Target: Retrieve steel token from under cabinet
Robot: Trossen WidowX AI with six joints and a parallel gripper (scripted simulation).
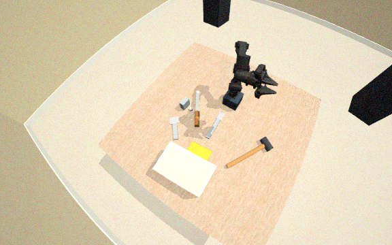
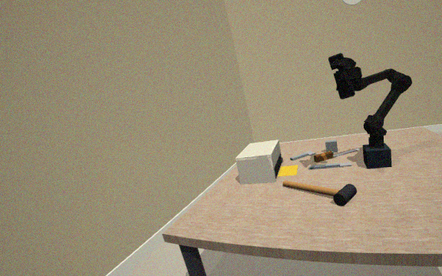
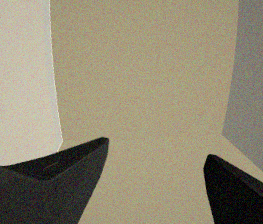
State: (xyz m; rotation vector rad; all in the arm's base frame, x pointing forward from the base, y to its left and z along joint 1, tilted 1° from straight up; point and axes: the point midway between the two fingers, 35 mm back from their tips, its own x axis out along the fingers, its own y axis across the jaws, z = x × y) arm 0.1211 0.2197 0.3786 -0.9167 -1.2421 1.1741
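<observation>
The white cabinet [image 1: 184,168] [image 2: 257,169] stands on the table, its dark front opening partly visible in the exterior view. The yellow marked area [image 1: 200,150] [image 2: 288,171] lies before it with nothing visible on it. The token is not visible. A T-shaped grey tool [image 1: 175,129] [image 2: 301,156], a wooden-handled tool [image 1: 197,119] [image 2: 323,156] with a thin pale blade, and a grey tool [image 1: 214,127] [image 2: 328,166] with a paler broad end lie between cabinet and arm base. My gripper [image 1: 277,88] [image 3: 158,153] is open and empty, high above the table and away from them all.
A mallet [image 1: 247,156] [image 2: 309,188] with a black head lies to the side of the cabinet. A grey block [image 1: 184,103] [image 2: 331,146] stands near the wooden-handled tool, with a tiny pale object [image 1: 190,109] beside it. The arm's dark base [image 1: 233,99] [image 2: 377,156] stands on the table.
</observation>
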